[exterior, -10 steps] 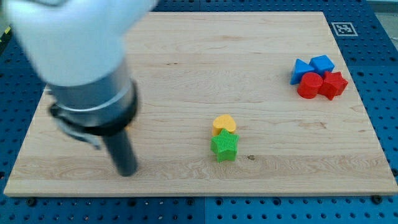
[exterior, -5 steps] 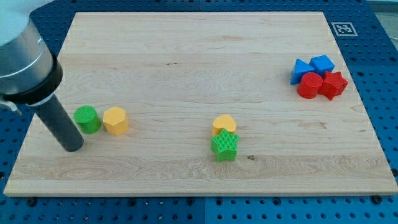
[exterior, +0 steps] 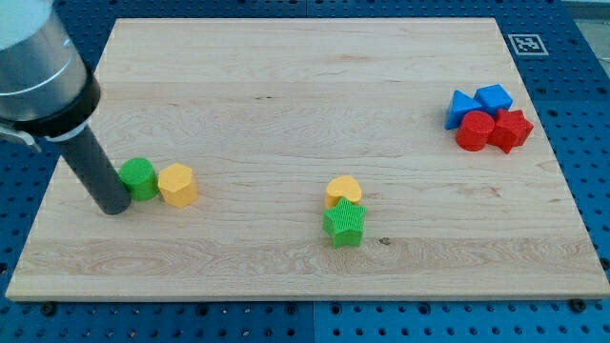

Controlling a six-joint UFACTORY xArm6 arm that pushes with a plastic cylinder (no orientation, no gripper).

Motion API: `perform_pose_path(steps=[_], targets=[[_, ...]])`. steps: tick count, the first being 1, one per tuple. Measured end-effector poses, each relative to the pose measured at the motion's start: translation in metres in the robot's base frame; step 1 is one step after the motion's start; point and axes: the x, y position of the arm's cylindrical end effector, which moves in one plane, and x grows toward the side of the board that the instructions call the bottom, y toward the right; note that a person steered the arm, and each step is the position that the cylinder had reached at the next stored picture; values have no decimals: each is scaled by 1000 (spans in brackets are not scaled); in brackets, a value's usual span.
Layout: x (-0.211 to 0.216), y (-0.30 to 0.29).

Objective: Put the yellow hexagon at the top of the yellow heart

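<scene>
While beside yellow hexagon (exterior: 177, 184), green cylinder (exterior: 139, 178) touches my tip (exterior: 114, 208).

The setting looked like a robotics lab bench. A pale wooden board (exterior: 305, 114) lay on a blue perforated metal table (exterior: 586, 95), its regular grid of holes being the sort used for bolting down test rigs. A black-and-white fiducial marker (exterior: 526, 44) was stuck at the board's far right corner, as used for camera calibration. A grey robot arm (exterior: 38, 67) carrying a dark rod reached in at the left. Small, brightly coloured plastic blocks (exterior: 486, 116) served as test pieces.
</scene>
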Motion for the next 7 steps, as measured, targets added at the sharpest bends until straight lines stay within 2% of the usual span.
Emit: perform_pose_path(steps=[2, 4, 6, 7], targets=[[0, 34], [-2, 93], [-20, 68], [-32, 117]])
